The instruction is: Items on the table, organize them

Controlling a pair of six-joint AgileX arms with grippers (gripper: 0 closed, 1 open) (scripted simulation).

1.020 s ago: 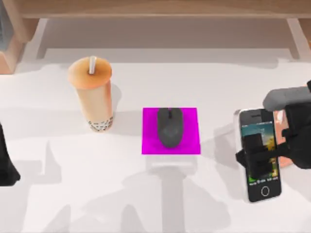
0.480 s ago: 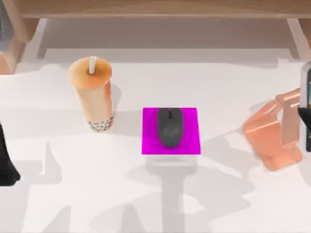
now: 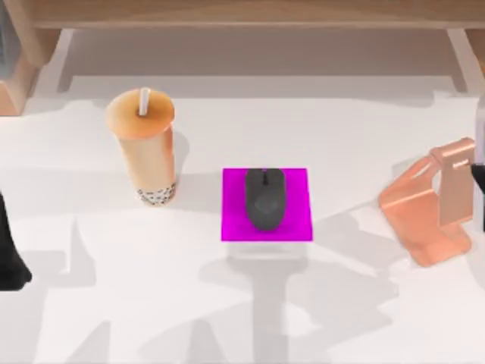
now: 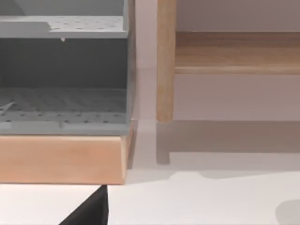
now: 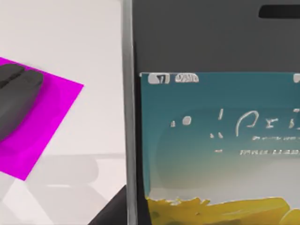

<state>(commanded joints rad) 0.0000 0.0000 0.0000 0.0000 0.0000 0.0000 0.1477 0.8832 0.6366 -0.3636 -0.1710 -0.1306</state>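
Right wrist view has the smartphone point(image 5: 211, 140) pressed up close to the camera with its screen lit, so the right gripper point(image 3: 480, 186), at the top view's right edge, looks to be carrying it, but I cannot tell how its fingers stand. Just beside it sits a copper phone stand point(image 3: 430, 208) on the table point(image 3: 341, 303), then the mouse point(image 3: 264, 199) on a magenta mat point(image 3: 233, 220) mid-table, and the bubble tea cup point(image 3: 145, 148) upright far left. Left arm point(image 3: 9, 250) parked at the left edge.
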